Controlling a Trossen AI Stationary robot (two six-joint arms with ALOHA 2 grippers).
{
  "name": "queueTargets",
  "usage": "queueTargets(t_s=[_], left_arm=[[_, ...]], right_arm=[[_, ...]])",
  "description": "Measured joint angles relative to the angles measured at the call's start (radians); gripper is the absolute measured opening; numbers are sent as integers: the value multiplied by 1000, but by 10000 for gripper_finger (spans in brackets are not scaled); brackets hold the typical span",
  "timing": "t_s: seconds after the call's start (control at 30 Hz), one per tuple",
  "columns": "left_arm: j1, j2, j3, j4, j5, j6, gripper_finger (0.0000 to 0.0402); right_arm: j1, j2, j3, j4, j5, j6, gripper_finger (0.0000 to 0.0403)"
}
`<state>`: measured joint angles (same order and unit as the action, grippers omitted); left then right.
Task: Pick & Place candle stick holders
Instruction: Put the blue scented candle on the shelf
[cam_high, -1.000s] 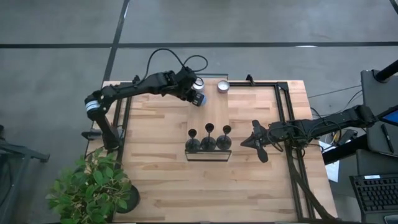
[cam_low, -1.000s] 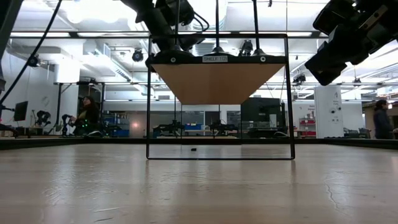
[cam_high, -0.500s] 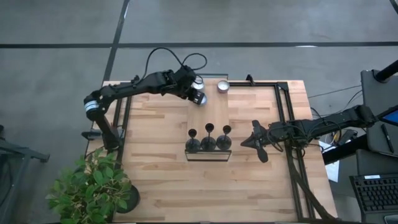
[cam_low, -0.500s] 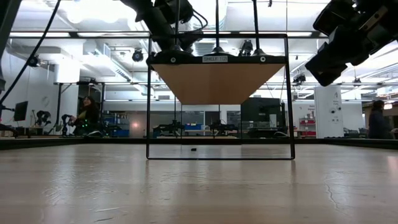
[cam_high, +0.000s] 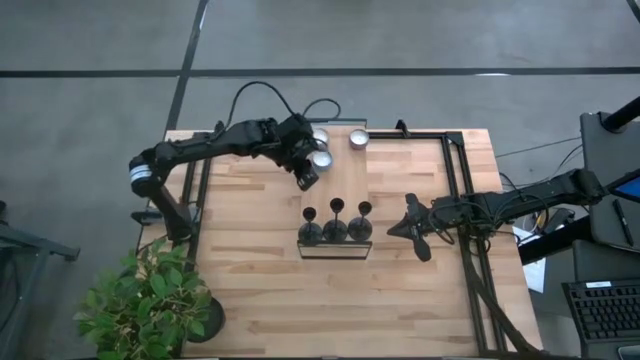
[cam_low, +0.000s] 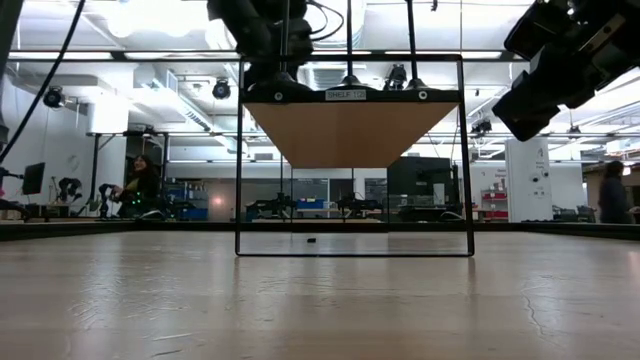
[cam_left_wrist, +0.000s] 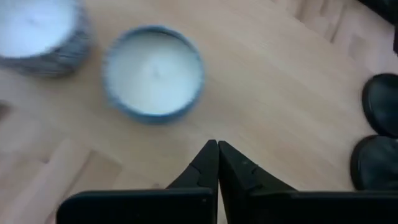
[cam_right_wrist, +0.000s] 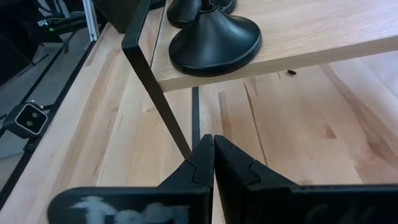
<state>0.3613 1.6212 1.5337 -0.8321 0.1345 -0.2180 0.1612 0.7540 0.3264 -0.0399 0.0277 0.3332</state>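
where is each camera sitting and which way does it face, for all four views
High: overhead, straight down on the table; both arms show, left end effector, right end effector.
Low: at tabletop height, level across at the shelf; arms enter from above.
Left wrist: on the left arm, down at two candles; its shut fingers show.
Right wrist: on the right arm, facing the shelf; shut fingers show.
Shared: high and right wrist both show the candle stick holders.

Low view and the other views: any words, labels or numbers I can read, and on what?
White label on the front edge of the raised wooden shelf, low view: printed text, too small to read.
Right wrist view: whitish marks on the right gripper body, blurred, unreadable.
Nothing else carries text.
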Motion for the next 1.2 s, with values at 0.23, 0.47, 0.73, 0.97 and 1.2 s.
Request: queueTargets(t_s=[0.23,0.47,0.73,0.97,1.2], left_arm=[[-17,55,-1,2,-2,-13,1],[-11,82,-1,24,-59,10,2],[-9,82,-1,124,-118,52,2],[-7,98,-1,143,-162,69,2],[-3,137,-1,189,-199,95,2]], right_arm=[[0,0,0,14,0,4,8],[0,0,0,17,0,4,8],[0,0,0,18,0,-1,8],[0,0,0,18,0,-2,8],[0,0,0,20,0,0,8]])
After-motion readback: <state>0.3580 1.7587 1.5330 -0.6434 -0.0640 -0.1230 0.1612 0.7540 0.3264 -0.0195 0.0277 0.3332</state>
